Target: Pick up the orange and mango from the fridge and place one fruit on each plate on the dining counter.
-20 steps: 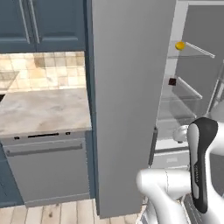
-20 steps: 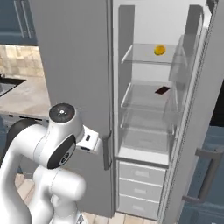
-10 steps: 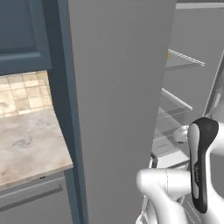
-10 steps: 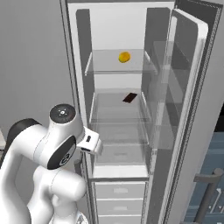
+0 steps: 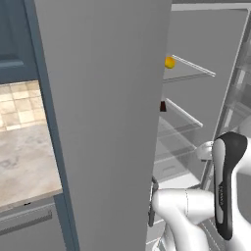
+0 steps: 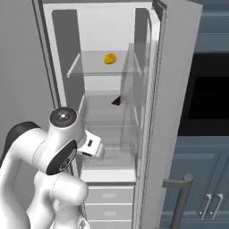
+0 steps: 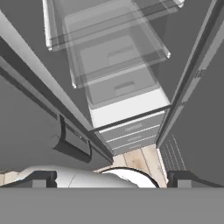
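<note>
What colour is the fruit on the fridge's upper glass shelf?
Yellow-orange, an oval piece: the mango, shown best in the right base view.

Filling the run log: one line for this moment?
tall grey fridge: open | small yellow fruit: upper glass shelf | gripper: open, empty
</note>
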### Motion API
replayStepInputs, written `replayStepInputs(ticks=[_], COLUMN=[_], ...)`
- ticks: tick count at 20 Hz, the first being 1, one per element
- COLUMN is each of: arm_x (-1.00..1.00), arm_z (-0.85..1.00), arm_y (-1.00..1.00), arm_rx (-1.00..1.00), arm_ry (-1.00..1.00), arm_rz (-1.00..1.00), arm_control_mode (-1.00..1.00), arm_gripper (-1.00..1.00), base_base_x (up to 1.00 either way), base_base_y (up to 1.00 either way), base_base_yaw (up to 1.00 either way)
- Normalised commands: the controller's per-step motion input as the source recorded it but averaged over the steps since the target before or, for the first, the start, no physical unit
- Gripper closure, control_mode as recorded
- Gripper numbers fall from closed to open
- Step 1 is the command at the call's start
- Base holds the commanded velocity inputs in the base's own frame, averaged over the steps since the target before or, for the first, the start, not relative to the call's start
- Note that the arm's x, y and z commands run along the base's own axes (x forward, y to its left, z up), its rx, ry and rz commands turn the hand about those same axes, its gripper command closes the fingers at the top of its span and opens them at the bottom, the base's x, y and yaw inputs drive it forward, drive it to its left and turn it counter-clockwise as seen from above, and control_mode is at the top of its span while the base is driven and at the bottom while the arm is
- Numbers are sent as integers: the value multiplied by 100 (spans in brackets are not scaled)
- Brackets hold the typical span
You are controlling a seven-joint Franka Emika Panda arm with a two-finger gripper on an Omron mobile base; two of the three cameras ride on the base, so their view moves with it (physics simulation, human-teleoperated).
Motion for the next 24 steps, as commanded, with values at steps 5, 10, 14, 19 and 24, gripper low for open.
replayStepInputs(ticks=[5,10,14,19,24], arm_x=[0,0,0,21,61], arm_z=[0,0,0,19,82], arm_y=[0,0,0,5,12], arm_rx=[0,0,0,-2,-9], arm_ry=[0,0,0,-1,-10], arm_rz=[0,0,0,-2,-1], arm_control_mode=[100,100,100,-100,-100], arm_gripper=[-100,-100,-100,-100,-100], base_base_x=[54,83,68,5,0], base_base_y=[-28,0,0,0,0], base_base_yaw=[0,5,7,0,0])
